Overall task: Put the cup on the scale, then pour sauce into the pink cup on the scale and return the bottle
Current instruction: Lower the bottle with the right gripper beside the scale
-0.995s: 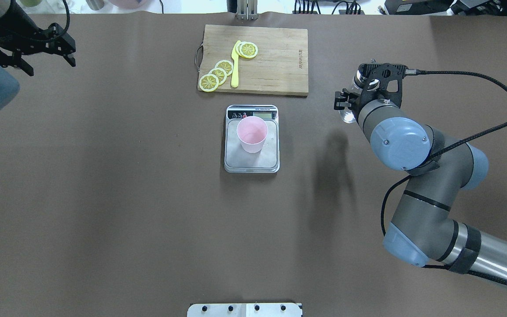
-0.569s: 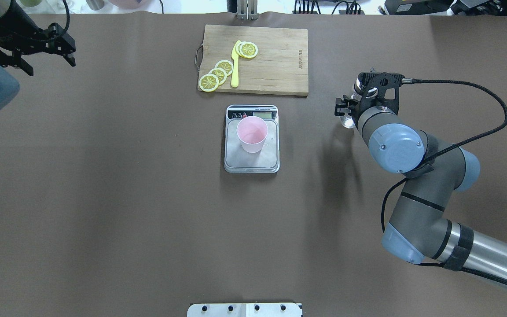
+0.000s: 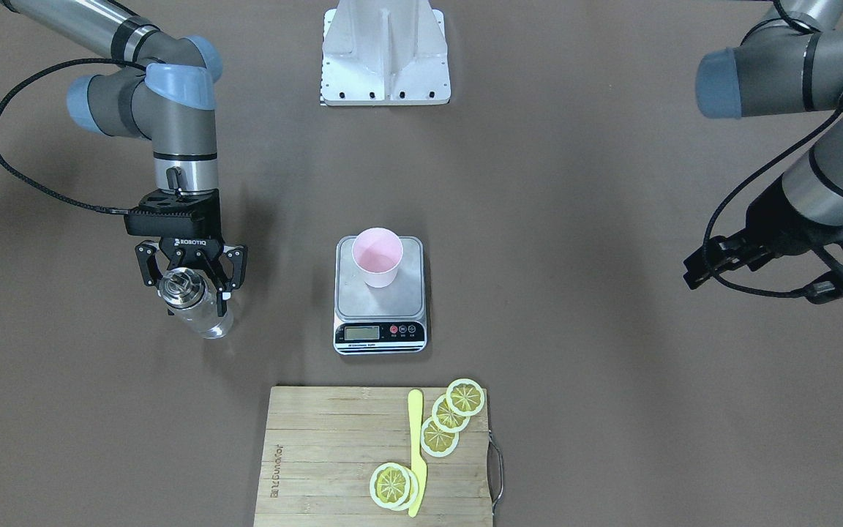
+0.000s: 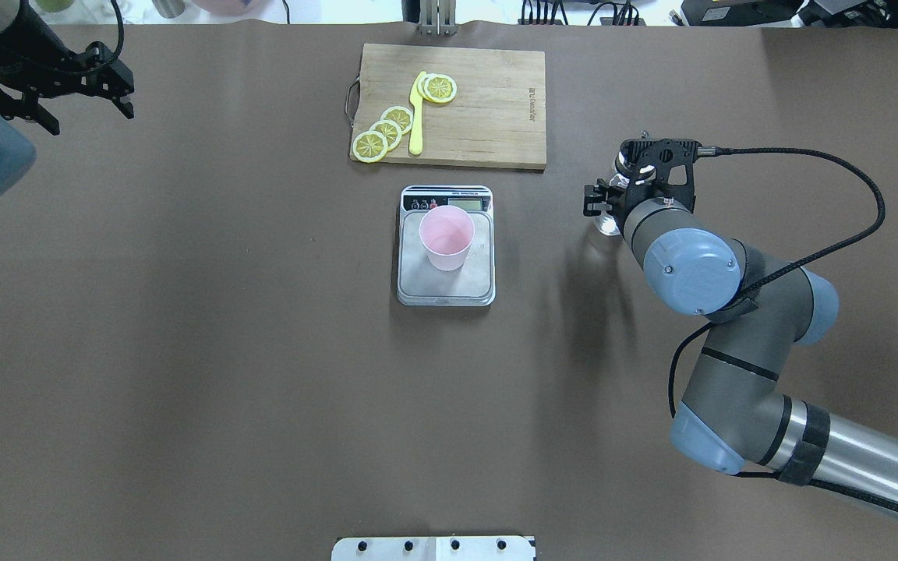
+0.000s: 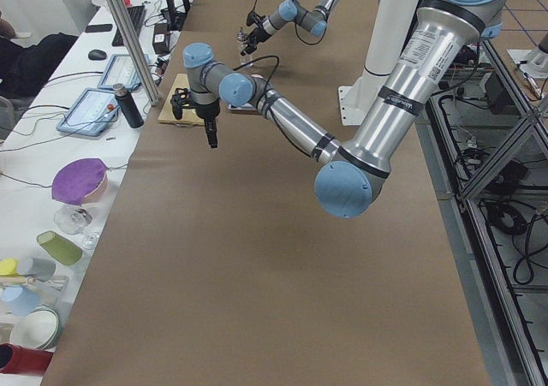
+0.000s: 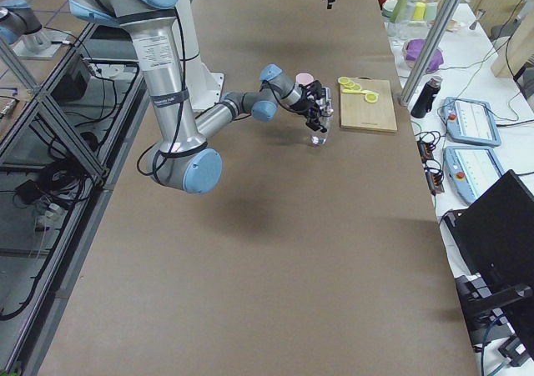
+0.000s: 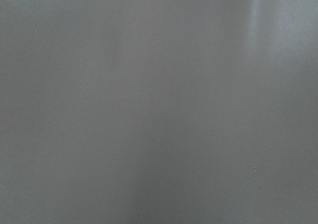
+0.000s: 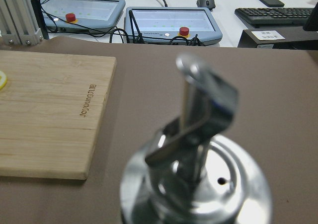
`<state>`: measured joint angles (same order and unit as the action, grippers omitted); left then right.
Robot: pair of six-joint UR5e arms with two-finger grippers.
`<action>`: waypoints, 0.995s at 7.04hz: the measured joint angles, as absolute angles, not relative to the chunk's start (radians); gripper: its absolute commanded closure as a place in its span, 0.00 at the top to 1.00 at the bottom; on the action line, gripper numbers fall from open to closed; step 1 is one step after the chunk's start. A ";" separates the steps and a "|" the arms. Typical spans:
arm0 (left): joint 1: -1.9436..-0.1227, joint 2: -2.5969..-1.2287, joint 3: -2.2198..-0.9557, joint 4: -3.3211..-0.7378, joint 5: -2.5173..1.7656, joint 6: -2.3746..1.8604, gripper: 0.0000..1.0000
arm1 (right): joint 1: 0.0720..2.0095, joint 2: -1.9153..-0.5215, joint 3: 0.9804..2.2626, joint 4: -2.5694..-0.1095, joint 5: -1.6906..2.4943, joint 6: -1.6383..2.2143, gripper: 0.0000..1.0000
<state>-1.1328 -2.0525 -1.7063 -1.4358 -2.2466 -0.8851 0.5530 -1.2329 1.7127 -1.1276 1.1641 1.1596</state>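
right gripper (image 3: 191,282) clamped on bottle (image 3: 205,316) neck, well apart from scale (image 3: 408,294) on robot's right; cup (image 3: 377,258) stands on scale. Glass looks stiff, slippery, breakable (best held under metal cap (image 3: 181,285)). left gripper (image 4: 91,120) fingers spread, far from scale

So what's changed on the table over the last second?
The right gripper, holding the bottle, has lowered it a little. The cup on the scale, the left gripper, and the cutting board with its lemon slices have not moved.
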 measured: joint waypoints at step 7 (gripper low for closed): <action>-1.134 -2.045 -1.682 -1.465 -2.247 -0.882 0.99 | 0.567 -1.233 1.692 -0.908 1.294 0.885 0.00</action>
